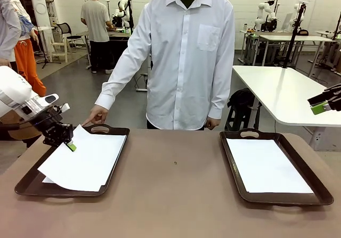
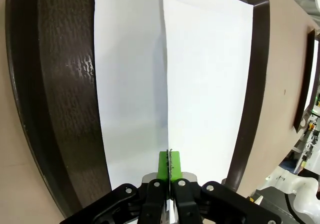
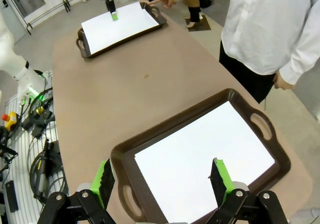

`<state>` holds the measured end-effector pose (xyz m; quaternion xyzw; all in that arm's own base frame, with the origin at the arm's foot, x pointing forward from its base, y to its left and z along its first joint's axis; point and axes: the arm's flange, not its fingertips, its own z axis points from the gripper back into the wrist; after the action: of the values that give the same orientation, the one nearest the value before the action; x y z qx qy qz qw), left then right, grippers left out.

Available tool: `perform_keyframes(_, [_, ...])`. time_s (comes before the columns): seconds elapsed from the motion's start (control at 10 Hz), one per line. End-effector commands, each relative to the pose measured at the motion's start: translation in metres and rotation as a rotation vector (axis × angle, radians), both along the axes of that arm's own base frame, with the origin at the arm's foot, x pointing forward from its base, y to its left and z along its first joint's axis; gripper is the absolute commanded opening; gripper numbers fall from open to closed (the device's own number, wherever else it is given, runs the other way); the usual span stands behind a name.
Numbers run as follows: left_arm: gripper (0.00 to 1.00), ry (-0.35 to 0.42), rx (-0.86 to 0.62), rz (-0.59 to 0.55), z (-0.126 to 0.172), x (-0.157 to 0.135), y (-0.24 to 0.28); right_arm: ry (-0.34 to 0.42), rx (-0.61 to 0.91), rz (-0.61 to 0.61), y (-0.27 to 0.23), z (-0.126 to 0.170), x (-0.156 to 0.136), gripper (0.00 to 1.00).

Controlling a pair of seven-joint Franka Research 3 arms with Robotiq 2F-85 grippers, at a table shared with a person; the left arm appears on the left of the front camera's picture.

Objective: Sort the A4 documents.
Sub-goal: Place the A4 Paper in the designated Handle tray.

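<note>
My left gripper [image 1: 70, 145] [image 2: 169, 165] is shut on the left edge of a white A4 sheet [image 1: 85, 161], which it holds tilted above the left dark brown tray [image 1: 26, 187]. The left wrist view has this sheet [image 2: 164, 73] spreading to the right, with more white paper [image 2: 215, 83] lying flat in the tray [image 2: 65, 83] under it. A second sheet [image 1: 266, 166] [image 3: 200, 159] lies flat in the right tray [image 1: 232, 163] [image 3: 175, 126]. High above that tray's near end, my right gripper [image 1: 319, 108] [image 3: 162, 176] hangs open and holds nothing.
A person in a white shirt stands at the far side, one hand [image 1: 96, 114] resting by the left tray's far handle. Bare brown tabletop [image 1: 176, 195] separates the two trays. A white table [image 1: 287, 94] stands behind on the right.
</note>
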<state>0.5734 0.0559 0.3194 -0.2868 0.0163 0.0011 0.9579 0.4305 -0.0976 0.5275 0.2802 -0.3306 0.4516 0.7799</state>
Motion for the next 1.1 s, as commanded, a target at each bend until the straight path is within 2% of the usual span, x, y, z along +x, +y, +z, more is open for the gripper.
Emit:
perform_keyframes(0.0, [0.01,0.003,-0.001,0.03,-0.003,0.007,-0.002,0.003,0.001,0.007,0.002,-0.001,-0.001,1.0])
perform_keyframes(0.4, [0.01,-0.009,-0.006,0.044,-0.01,0.017,-0.008,0.003,0.001,0.007,0.002,-0.001,-0.001,1.0])
perform_keyframes(0.5, [0.06,-0.014,-0.007,0.052,-0.01,0.017,-0.007,0.003,0.001,0.007,0.002,-0.001,-0.001,1.0])
perform_keyframes(0.6, [0.2,-0.015,0.003,0.046,-0.008,0.016,-0.008,0.003,0.001,0.007,0.002,-0.001,-0.001,1.0])
perform_keyframes(0.7, [0.24,-0.017,0.008,0.042,-0.008,0.015,-0.008,0.003,0.001,0.007,0.002,-0.001,-0.001,1.0])
perform_keyframes(0.8, [0.39,-0.022,0.011,0.039,-0.007,0.014,-0.008,0.003,0.001,0.007,0.002,-0.001,-0.001,1.0])
perform_keyframes(0.9, [0.44,-0.023,0.021,0.038,-0.006,0.014,-0.007,0.003,0.001,0.007,0.002,-0.001,-0.001,1.0])
perform_keyframes(1.0, [0.58,-0.021,0.041,0.046,-0.004,0.013,-0.006,0.003,0.001,0.007,0.002,-0.001,-0.001,1.0])
